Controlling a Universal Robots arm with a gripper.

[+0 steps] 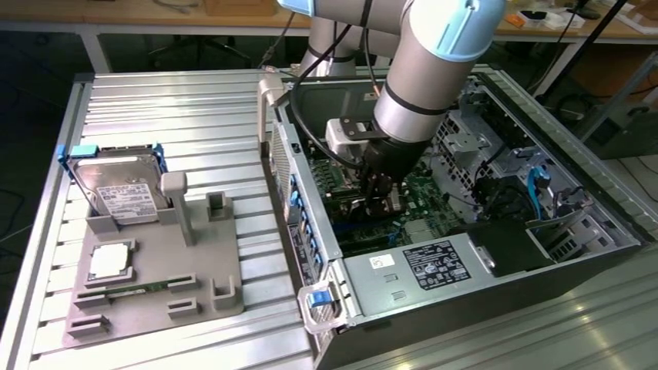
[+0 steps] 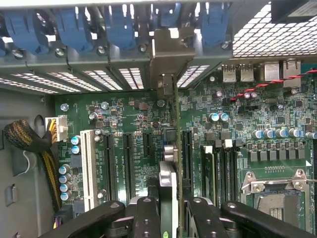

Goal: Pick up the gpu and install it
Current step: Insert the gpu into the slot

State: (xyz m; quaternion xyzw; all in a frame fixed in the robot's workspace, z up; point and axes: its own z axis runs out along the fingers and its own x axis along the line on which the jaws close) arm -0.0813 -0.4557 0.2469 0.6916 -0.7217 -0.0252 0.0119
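A: where's the gpu (image 2: 174, 148) at?
B: standing on edge over the green board, thin dark card seen edge-on, silver bracket end up against the case's rear slots.

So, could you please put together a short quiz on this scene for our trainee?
1. True or false: the gripper is shut on the gpu inside the computer case.
2. Where does the hard drive stand? A: in the grey holder outside the case; B: on the motherboard; C: in the gripper.
3. What colour are the clips at the case's rear card slots?

Key: 1 true. 2 A. 3 blue.
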